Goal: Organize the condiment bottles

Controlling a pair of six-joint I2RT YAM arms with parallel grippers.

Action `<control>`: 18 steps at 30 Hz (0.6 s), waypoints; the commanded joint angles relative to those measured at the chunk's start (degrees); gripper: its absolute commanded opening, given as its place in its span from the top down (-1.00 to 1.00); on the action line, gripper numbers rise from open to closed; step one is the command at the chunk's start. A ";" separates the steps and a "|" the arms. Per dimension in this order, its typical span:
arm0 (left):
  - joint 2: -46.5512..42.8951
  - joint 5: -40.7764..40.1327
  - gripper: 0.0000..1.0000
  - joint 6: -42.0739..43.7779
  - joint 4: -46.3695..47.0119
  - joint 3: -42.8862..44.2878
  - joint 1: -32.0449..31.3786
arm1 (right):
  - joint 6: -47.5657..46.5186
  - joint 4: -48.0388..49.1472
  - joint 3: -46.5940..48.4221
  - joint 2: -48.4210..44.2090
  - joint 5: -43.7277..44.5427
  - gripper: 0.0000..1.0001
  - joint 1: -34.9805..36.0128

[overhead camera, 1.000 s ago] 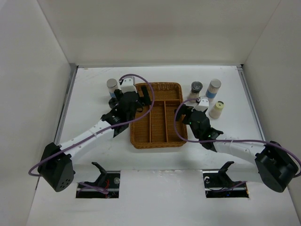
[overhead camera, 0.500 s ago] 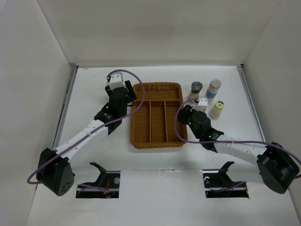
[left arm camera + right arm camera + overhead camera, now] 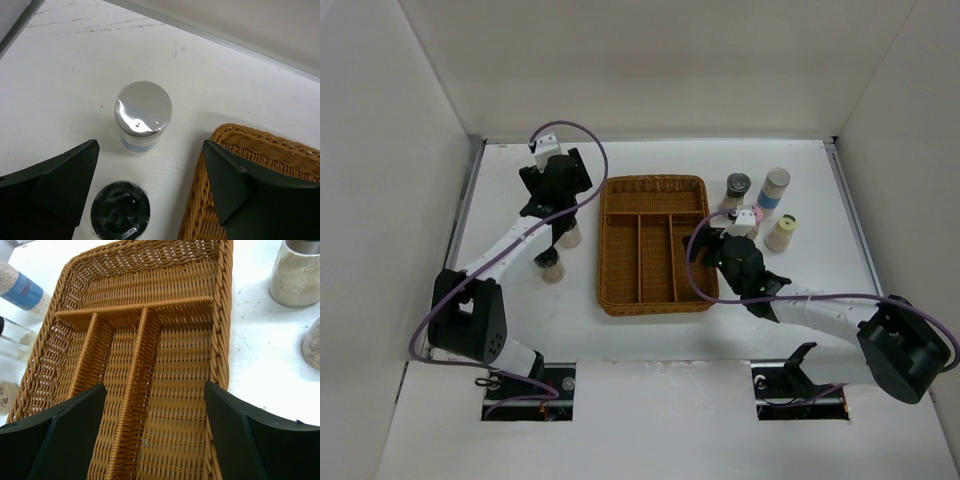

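My left gripper (image 3: 558,200) is open and empty, hovering left of the wicker tray (image 3: 655,243). In its wrist view a silver-capped bottle with a blue band (image 3: 143,112) stands ahead of the open gripper (image 3: 150,150), with a black-capped bottle (image 3: 120,212) nearer, between the fingers and below them. The top view shows two bottles (image 3: 568,235) (image 3: 551,265) by that arm; the silver-capped one is hidden under the gripper. My right gripper (image 3: 702,245) is open and empty over the tray's right compartment (image 3: 175,405). On the right stand black-capped (image 3: 738,187), silver-capped (image 3: 775,188), yellow-capped (image 3: 781,232) and pink-capped (image 3: 752,218) bottles.
The wicker tray has three long compartments and one cross compartment, all without bottles. White walls enclose the table on three sides. The tray's left rim (image 3: 250,150) lies just right of the left gripper.
My left arm has swung left and away from the tray's far-left corner to above the left-hand bottles. My right gripper has shifted slightly left over the tray.
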 commanded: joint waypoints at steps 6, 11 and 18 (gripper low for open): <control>7.46 2.43 -0.66 0.59 0.61 8.26 4.08 | -0.52 3.54 2.36 0.76 -0.99 -0.74 0.47; 11.94 4.89 -0.66 0.94 0.35 11.68 5.23 | -1.31 3.88 2.53 0.50 -1.08 -0.75 1.26; 15.90 3.31 -0.43 2.44 -0.44 14.32 6.19 | -1.05 3.80 2.53 1.20 -1.25 -0.75 1.35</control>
